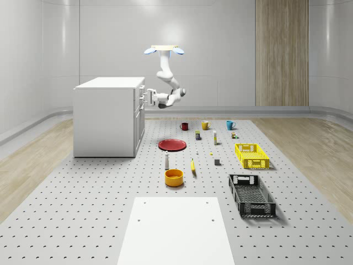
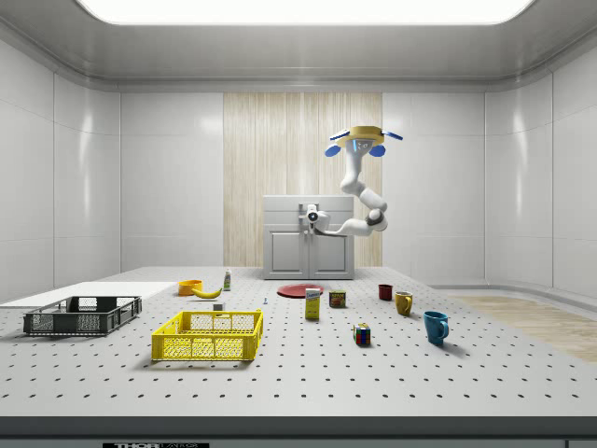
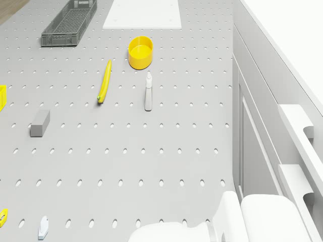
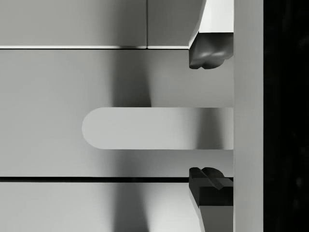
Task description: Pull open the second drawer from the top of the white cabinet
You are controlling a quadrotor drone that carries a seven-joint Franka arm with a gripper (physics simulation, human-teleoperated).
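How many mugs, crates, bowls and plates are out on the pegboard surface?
Mugs: 3 (red mug, yellow mug, blue mug)
Crates: 2 (yellow crate, black crate)
Bowls: 1 (yellow bowl)
Plates: 1 (red plate)
Total: 7

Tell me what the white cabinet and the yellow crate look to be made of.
White cabinet: probably painted wood or metal; flat matte white panels with crisp seams, no grain showing. Yellow crate: likely moulded plastic; saturated uniform yellow, thin lattice walls you can see through. Both are simulator renders, so this is only the look.
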